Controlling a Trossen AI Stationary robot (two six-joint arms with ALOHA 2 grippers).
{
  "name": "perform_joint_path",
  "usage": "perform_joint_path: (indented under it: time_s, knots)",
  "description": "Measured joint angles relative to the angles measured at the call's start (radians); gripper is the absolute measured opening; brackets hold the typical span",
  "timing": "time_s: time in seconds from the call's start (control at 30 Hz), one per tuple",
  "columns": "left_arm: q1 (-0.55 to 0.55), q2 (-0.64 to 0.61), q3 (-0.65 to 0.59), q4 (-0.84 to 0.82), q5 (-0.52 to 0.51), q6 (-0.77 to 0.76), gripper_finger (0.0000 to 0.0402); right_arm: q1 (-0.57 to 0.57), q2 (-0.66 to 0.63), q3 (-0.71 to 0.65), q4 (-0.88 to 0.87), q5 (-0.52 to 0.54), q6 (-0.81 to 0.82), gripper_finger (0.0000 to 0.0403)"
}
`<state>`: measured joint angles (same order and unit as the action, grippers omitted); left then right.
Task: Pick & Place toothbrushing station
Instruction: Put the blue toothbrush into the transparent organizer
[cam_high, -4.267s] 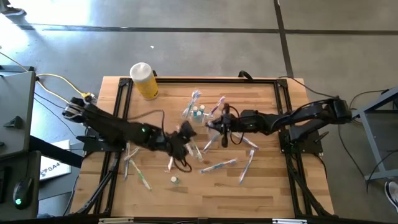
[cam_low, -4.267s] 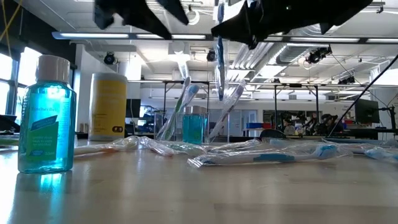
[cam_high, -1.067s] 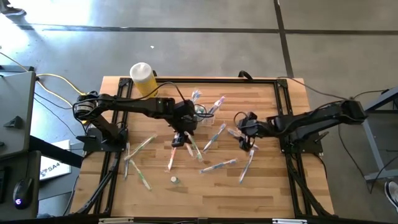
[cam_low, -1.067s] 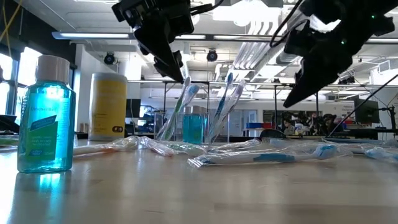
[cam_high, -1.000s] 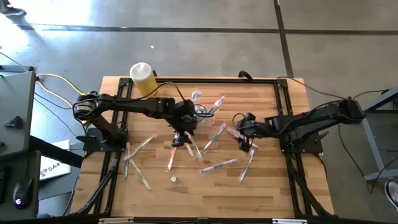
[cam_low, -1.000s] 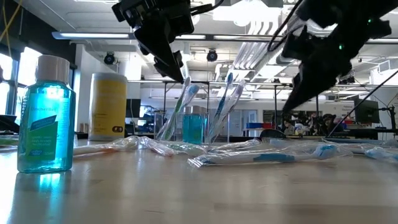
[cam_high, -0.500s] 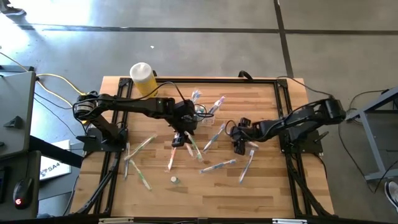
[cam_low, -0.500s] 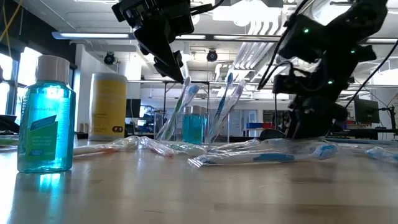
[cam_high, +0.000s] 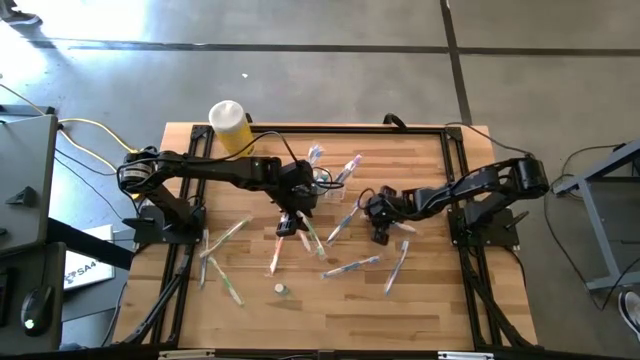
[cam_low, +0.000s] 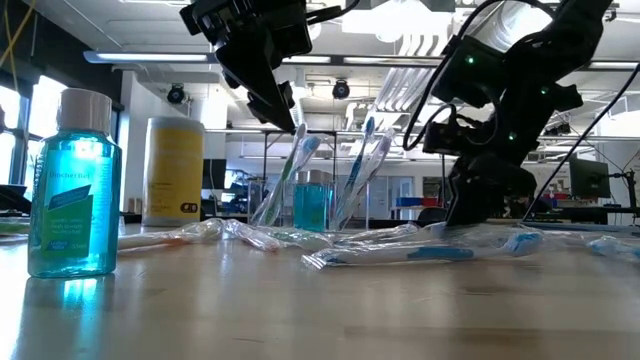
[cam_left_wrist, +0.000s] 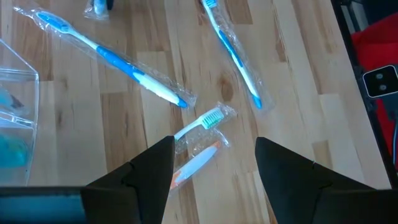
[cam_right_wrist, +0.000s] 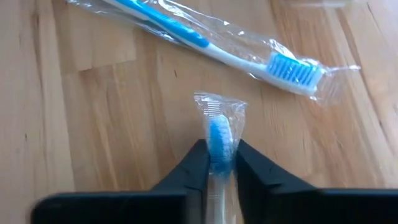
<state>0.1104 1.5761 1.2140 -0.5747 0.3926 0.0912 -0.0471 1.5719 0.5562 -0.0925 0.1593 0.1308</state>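
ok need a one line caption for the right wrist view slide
Right hand shut on a wrapped blue toothbrush on the wooden table, a second wrapped toothbrush lying beyond.

A small clear holder cup (cam_high: 322, 180) is seen upright toward the far middle of the counter (cam_high: 420, 300), with several slim toothbrushes (cam_low: 362, 170) leaned inside it, heads up. Other wrapped toothbrushes are scattered flat around it, among them a blue-handled one (cam_right_wrist: 211, 45) in clear film and a blue-and-white one (cam_left_wrist: 112, 59) near the cup's wall. One wrapped blue-headed toothbrush (cam_right_wrist: 217, 134) is clamped between the fingers of the right end effector (cam_right_wrist: 216, 163), low at the counter's right middle.
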Motion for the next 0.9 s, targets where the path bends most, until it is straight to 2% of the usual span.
perform_joint_path:
  time_s: [0.2,0.37,0.43,0.7,0.9]
  knots:
    - [0.0,0.0,-0.036,0.048,0.01,0.001,0.0219,0.019,-0.019,0.016,0.063,0.012,-0.038,0.0036]
    - [0.0,0.0,-0.111,0.131,0.021,-0.011,0.0219,0.087,-0.097,0.058,0.117,0.156,-0.111,0.0036]
    - [0.0,0.0,-0.138,0.172,0.031,-0.018,0.0219,0.111,-0.143,0.057,0.169,0.171,-0.171,0.0036]
    - [-0.009,0.0,-0.158,0.198,0.077,-0.023,0.0219,0.117,-0.301,-0.003,0.548,-0.056,-0.425,0.0036]
    - [-0.039,0.0,-0.157,0.224,0.069,-0.012,0.0219,-0.014,-0.264,-0.134,1.143,-0.362,-0.444,0.0036]
